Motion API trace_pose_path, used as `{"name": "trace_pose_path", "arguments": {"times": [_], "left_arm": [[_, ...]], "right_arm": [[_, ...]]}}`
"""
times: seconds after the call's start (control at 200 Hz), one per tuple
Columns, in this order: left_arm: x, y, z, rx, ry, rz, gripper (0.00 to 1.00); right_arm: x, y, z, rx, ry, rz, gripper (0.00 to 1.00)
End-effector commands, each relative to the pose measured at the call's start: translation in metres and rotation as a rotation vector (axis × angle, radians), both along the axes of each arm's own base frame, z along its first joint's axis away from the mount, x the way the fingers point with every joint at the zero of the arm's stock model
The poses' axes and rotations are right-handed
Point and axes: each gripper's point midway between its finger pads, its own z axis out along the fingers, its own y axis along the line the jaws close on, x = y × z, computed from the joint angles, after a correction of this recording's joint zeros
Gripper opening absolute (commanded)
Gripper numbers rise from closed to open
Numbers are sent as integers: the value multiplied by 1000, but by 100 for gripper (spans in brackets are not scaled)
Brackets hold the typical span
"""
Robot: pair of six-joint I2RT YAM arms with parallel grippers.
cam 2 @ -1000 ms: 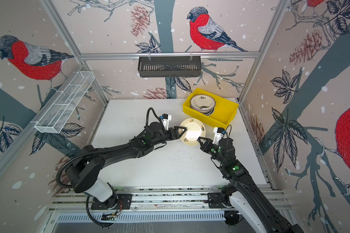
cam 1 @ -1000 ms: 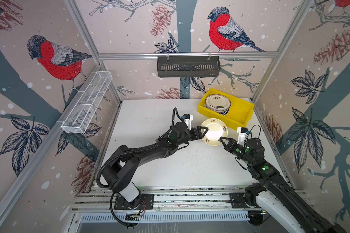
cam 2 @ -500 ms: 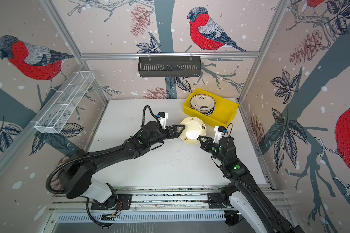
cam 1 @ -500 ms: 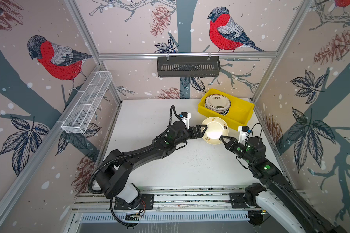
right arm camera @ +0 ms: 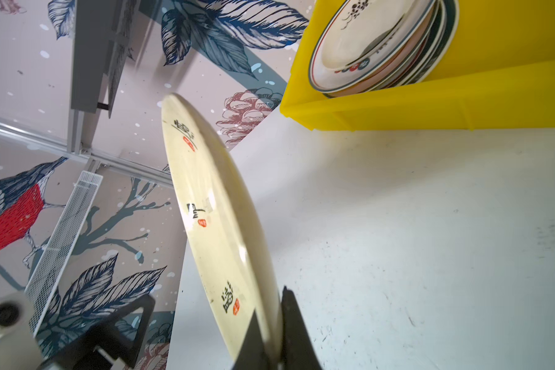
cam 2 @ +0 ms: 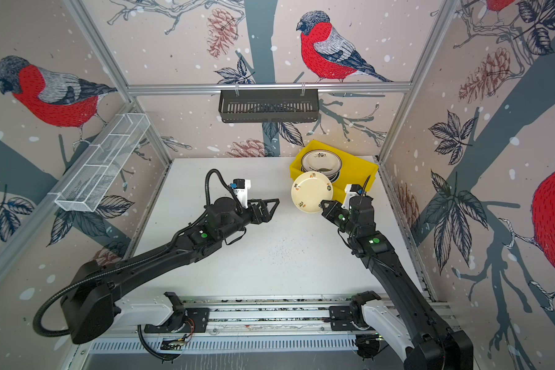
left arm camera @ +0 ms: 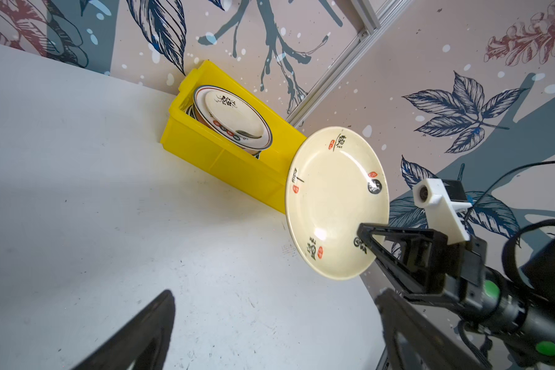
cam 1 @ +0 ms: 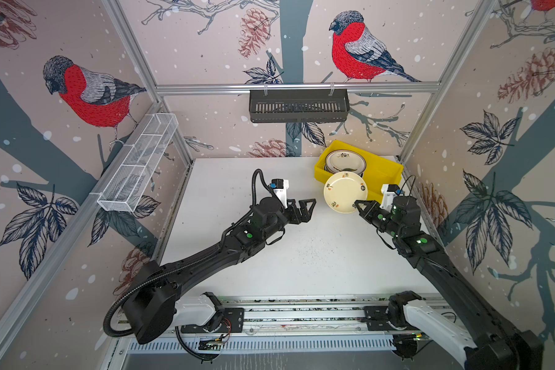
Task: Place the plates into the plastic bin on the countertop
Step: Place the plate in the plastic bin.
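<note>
Though stack (cam 1: 345,160) in bin (cam 1: 382,173) part-hidden, R claw (cam 1: 358,205) clenched on cream plate (cam 1: 345,191) rim; L claw (cam 1: 309,209) released.

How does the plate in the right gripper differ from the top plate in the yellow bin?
The held plate is raised, tilted, pinched at its rim by the right gripper; the top bin plate lies on a stack inside the yellow bin. The held plate has scattered black characters and red seals; the top bin plate has a dark rim line and a black floral motif. Both are round, shallow and cream.
</note>
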Motion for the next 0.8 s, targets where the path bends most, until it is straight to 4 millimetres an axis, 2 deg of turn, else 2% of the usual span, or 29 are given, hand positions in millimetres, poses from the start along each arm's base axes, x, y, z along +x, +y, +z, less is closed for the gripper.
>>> {"name": "trace_pose_path", "arguments": {"times": [0.0, 0.15, 0.335, 0.37, 0.525, 0.69, 0.755, 0.796], "left_arm": [[-2, 18, -3, 48, -24, 57, 98], [-12, 43, -7, 61, -35, 117, 98], [-24, 69, -5, 75, -54, 165, 98], [-26, 73, -5, 81, -56, 175, 98], [-34, 89, -9, 104, -62, 205, 98], [-39, 103, -11, 122, -65, 238, 98], [-41, 107, -9, 120, -69, 244, 98], [-43, 109, -8, 118, -70, 248, 98]], "right_arm": [[18, -4, 24, -6, -75, 21, 0], [47, -21, 38, -23, -102, -32, 0], [86, -46, 32, 6, -74, -71, 0], [96, -49, 23, 6, -45, -68, 0], [131, -63, 20, -45, -44, -106, 0], [180, -75, 13, -104, -69, -116, 0], [202, -85, -6, -101, -8, -121, 0], [216, -87, -11, -84, 15, -103, 0]]}}
